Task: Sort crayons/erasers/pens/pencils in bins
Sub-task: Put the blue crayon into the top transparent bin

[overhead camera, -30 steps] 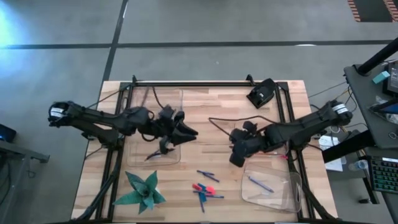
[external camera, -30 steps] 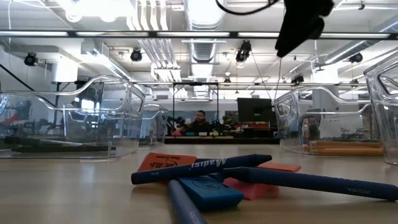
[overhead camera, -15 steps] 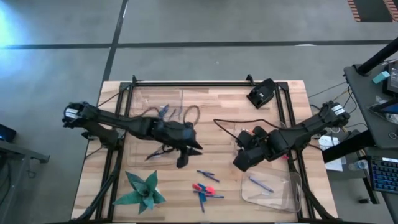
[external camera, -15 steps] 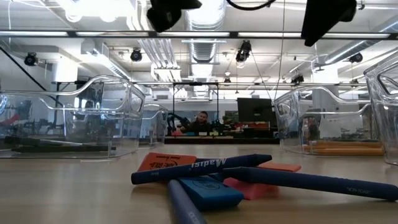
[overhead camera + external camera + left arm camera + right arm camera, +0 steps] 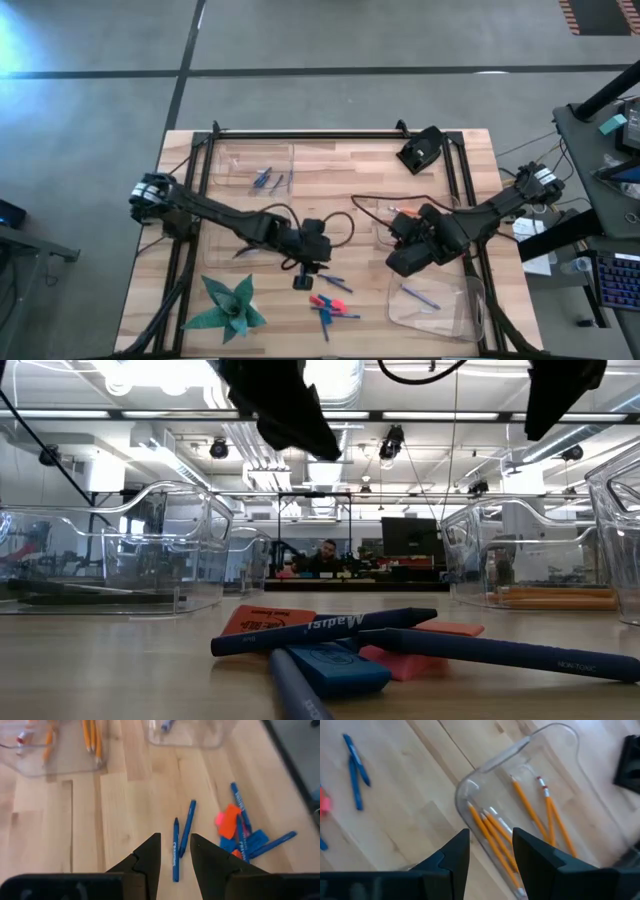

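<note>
1. The left gripper (image 5: pixel 174 851) hangs above the middle of the table (image 5: pixel 340 195), its two dark fingers (image 5: pixel 150 854) parted with a clear gap between them and nothing held
2. Just beyond those fingertips two blue sticks (image 5: pixel 181 840) lie side by side on the bare wood, almost touching at one end
3. A little farther off is a small heap: a pink-red eraser (image 5: pixel 228 819) and a blue eraser (image 5: pixel 252 842) with more blue sticks (image 5: pixel 239 815) laid across them
4. From table height the same heap fills the foreground, a blue stick (image 5: pixel 325 632) printed with white lettering resting over the blue eraser (image 5: pixel 335 668) and the pink-red erasers (image 5: pixel 415 658)
5. The right gripper (image 5: pixel 491 851) is over the right half of the table, fingers (image 5: pixel 456 855) apart and empty
6. Directly past it sits a clear bin (image 5: pixel 570 750) holding several orange pencils (image 5: pixel 492 840), some lying along one wall, others angled across the floor
7. From above, four bins show: one at the back left (image 5: pixel 228 160) with blue sticks in it, one front left (image 5: pixel 215 250) with a dark stick, one in the right half (image 5: pixel 372 215) partly under the right arm, and one front right (image 5: pixel 470 300) holding a single blue stick (image 5: pixel 420 297)
8. A green star-shaped paper thing (image 5: pixel 228 306) lies at the front left corner, and a black device (image 5: pixel 420 150) sits near the back edge
</note>
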Controlling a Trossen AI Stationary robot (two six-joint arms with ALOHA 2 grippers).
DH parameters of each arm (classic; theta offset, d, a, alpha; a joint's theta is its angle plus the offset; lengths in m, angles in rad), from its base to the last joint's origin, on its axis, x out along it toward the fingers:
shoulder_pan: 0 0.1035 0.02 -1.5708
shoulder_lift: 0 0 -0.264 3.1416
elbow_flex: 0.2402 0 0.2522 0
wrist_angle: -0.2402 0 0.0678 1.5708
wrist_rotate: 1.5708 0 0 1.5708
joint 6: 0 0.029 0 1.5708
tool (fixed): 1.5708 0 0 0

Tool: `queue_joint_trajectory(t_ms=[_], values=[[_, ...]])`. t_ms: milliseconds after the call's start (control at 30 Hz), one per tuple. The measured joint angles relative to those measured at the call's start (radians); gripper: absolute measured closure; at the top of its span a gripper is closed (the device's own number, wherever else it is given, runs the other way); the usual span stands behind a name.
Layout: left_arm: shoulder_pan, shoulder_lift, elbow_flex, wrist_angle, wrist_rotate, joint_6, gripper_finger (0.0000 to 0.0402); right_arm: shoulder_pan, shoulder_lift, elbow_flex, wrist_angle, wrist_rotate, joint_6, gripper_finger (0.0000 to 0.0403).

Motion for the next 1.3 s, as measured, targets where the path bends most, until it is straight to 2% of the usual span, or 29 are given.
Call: queue_joint_trajectory(t_ms=[167,333,567,867,1133,1300], values=[[-0.051,0.067,0.0,0.006,-0.06,-0.003,0.0311,0.009,-0.009,0.0,-0.049,0.0,-0.074,0.0264],[-0.081,0.151,0.006,0.012,-0.068,-0.085,0.0311,0.021,-0.013,-0.002,-0.049,0.0,-0.169,0.0264],[-0.09,0.235,0.035,0.014,-0.142,-0.158,0.0311,0.047,-0.013,-0.007,-0.049,0.0,-0.238,0.0264],[-0.091,0.286,0.043,0.013,-0.114,-0.16,0.0311,0.09,-0.013,-0.015,-0.056,0.001,-0.251,0.0264],[-0.079,0.289,0.036,-0.026,-0.174,-0.159,0.0311,0.104,-0.013,-0.015,-0.053,0.001,-0.237,0.0264],[-0.077,0.289,0.03,-0.053,-0.138,-0.158,0.0311,0.104,-0.013,-0.015,-0.053,0.001,-0.221,0.0264]])
